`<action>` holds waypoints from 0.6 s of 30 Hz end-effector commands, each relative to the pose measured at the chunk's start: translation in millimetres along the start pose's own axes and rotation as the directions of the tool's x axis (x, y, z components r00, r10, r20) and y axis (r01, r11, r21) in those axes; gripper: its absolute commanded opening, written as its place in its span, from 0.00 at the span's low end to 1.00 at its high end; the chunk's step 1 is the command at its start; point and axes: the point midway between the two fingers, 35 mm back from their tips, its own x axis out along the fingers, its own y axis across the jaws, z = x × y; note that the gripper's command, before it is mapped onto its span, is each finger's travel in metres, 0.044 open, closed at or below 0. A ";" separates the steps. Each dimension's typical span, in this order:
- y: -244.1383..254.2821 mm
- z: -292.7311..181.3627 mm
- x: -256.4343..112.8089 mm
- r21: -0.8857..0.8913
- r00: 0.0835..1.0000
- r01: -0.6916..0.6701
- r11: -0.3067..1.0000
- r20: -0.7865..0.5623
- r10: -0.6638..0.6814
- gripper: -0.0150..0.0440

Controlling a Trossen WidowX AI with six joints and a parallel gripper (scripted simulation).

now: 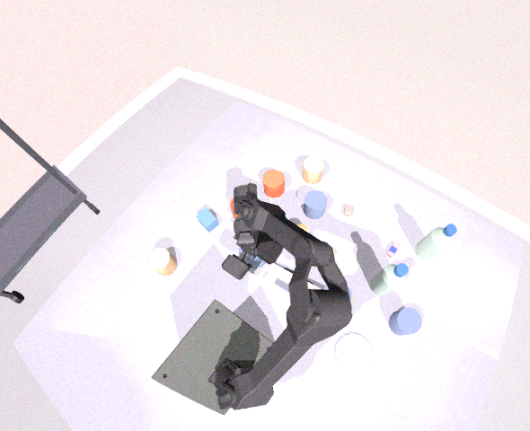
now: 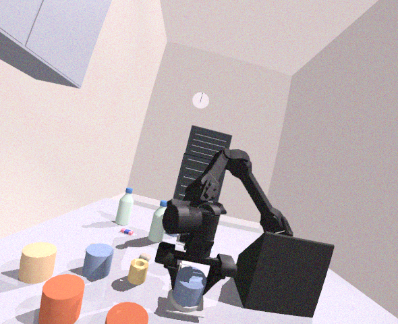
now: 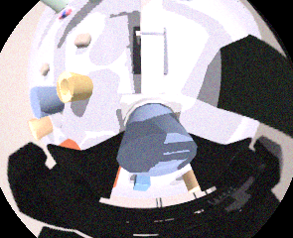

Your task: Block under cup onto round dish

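Note:
A blue cup (image 1: 257, 261) (image 2: 189, 291) (image 3: 156, 141) stands in the pan at one end of the white balance (image 1: 275, 274) (image 3: 153, 64). My gripper (image 1: 255, 265) (image 2: 189, 286) (image 3: 153, 133) is shut on this cup, one finger on each side. The cup still appears seated in its pan; no block shows, and what is under the cup is hidden. The other balance cup (image 1: 349, 294) shows only as a blue sliver beside my arm in the top view, and my arm hides it in the exterior view. The round dish (image 1: 353, 350) lies beyond that end, with nothing seen on it.
Orange cups (image 1: 273, 183) (image 2: 61, 300), a loose blue cup (image 1: 314, 204) (image 2: 97, 261) and a yellow ring piece (image 2: 137, 272) (image 3: 74, 87) stand near the held cup. Green bottles (image 1: 384, 280) (image 2: 124, 210) and another blue cup (image 1: 405, 321) stand toward the dish side. A large black box (image 2: 286, 275) stands beside my gripper.

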 end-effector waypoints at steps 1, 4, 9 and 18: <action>0.4 -0.3 -2.4 -0.003 1.000 0.001 1.000 0.002 -0.001 0.47; 1.1 -0.7 -5.9 -0.003 1.000 0.001 1.000 0.002 0.000 0.34; 2.1 -1.4 -11.9 -0.004 1.000 0.000 1.000 0.001 0.000 0.25; 3.7 -2.5 -22.7 -0.004 1.000 0.000 1.000 -0.001 0.000 0.25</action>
